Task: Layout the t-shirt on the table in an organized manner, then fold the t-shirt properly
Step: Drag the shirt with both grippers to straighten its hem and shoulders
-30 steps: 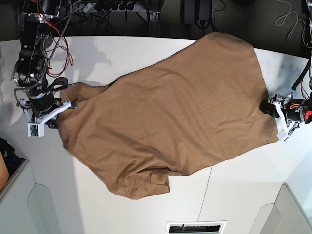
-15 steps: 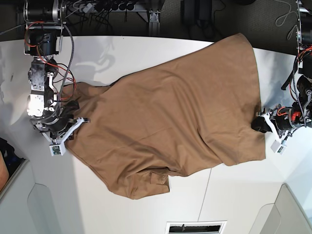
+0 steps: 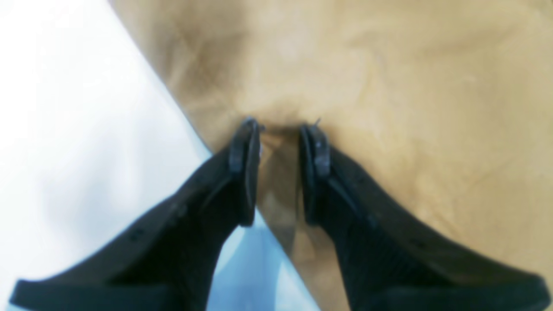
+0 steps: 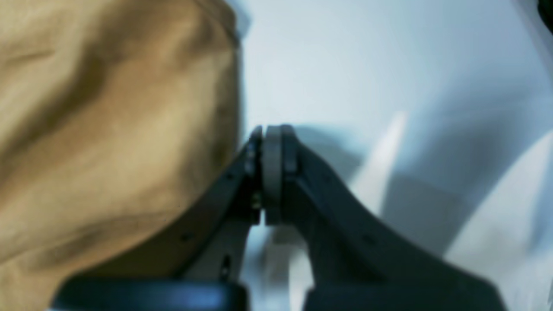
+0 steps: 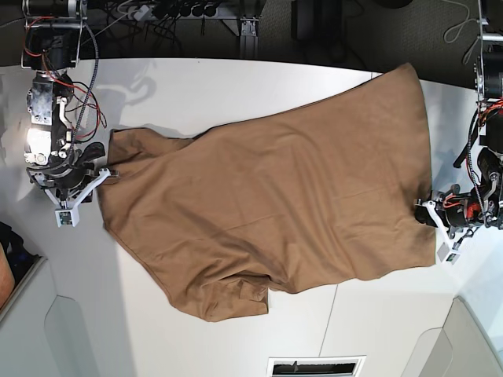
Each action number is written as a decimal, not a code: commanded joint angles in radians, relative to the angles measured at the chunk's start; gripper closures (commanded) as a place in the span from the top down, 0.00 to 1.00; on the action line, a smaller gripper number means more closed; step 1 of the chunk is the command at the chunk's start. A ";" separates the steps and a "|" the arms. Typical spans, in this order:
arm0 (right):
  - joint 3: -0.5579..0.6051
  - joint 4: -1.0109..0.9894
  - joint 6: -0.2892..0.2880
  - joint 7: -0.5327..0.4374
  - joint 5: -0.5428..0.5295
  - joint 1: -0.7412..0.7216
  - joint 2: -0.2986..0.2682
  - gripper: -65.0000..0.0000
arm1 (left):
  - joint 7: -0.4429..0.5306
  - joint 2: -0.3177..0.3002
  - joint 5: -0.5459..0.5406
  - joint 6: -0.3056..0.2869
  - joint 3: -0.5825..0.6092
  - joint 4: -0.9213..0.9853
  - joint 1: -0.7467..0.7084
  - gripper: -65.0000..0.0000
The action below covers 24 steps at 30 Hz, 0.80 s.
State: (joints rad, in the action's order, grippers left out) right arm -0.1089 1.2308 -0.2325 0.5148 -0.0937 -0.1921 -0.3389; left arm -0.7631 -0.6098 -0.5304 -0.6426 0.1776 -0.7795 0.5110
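The tan-brown t-shirt [image 5: 267,204] lies spread across the white table [image 5: 236,86], stretched between both arms, with a bunched sleeve at the near edge. My left gripper [image 5: 424,210] at the base view's right holds its edge. In the left wrist view the left gripper [image 3: 281,129] has a puckered fold of the t-shirt [image 3: 389,86] pinched between its fingers. My right gripper [image 5: 108,174] sits at the shirt's opposite edge. The right wrist view shows the right gripper [image 4: 268,129] with pads pressed together at the border of the t-shirt [image 4: 108,129].
A thin dark seam [image 5: 330,322] runs through the tabletop near the front. A slotted vent [image 5: 314,367] sits at the front edge. Cables and power strips [image 5: 157,12] lie beyond the far edge, where the shirt's corner [image 5: 409,71] reaches.
Both arms moved with the shirt's edges. The left gripper dragged its edge toward the table's near side. The right gripper swung inward, then back outward. The cloth now lies flatter and wider.
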 commanded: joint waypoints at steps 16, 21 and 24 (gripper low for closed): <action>-0.188 0.304 -0.021 0.036 -0.164 0.190 -0.010 0.00 | -0.041 -0.008 -0.023 0.003 -0.001 -0.006 0.040 0.27; -0.182 0.299 -0.101 0.037 -0.246 0.092 0.027 0.00 | -0.069 -0.008 -0.034 0.003 -0.001 -0.006 0.040 0.27; -0.156 0.235 -0.140 0.035 -0.246 0.021 0.063 0.00 | -0.072 -0.008 -0.034 0.003 -0.001 -0.006 0.040 0.27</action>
State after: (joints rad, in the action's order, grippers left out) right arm -0.2626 1.4490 -0.3710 0.5697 -0.3317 -0.1513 -0.2649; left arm -0.8249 -0.6033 -0.5652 -0.6395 0.1780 -0.7780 0.5274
